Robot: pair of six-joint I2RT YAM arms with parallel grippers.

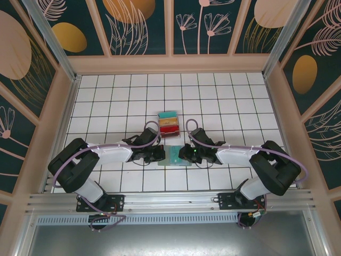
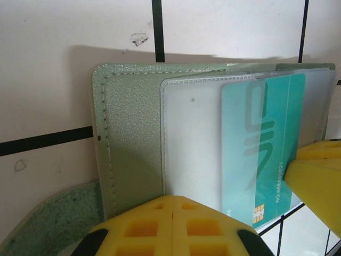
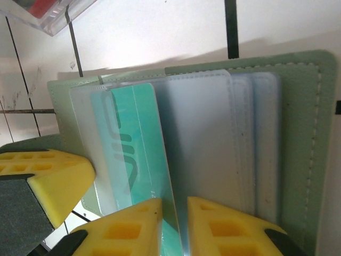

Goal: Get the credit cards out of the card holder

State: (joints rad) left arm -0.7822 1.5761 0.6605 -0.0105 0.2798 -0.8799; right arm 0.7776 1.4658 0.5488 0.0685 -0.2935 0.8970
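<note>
Down at the near edge of the table, both arms have their claws on the card holder, which lies open on the white tiles just ahead of the bases. The left gripper has its yellow pads pressed together, tips at the holder's near edge. That looks like a pinning job, so the soft cover won't slide when something gets pulled. The right gripper comes in from the opposite side, with a pad either side of the teal credit card and its clear sleeve. Just a sliver shows between the pads, and whether they actually bite cannot be told. The card is stiff, glossy plastic with a gold chip at its corner, poking partway out of the frosted, floppy pocket. More empty-looking sleeves fan out beside it. Behind those sits the pebbled grey-green cover, with pale stitching along a rounded border. Farther out on the tiled table waits a clear tray holding a teal, tan and red stack, likely the drop-off spot.
</note>
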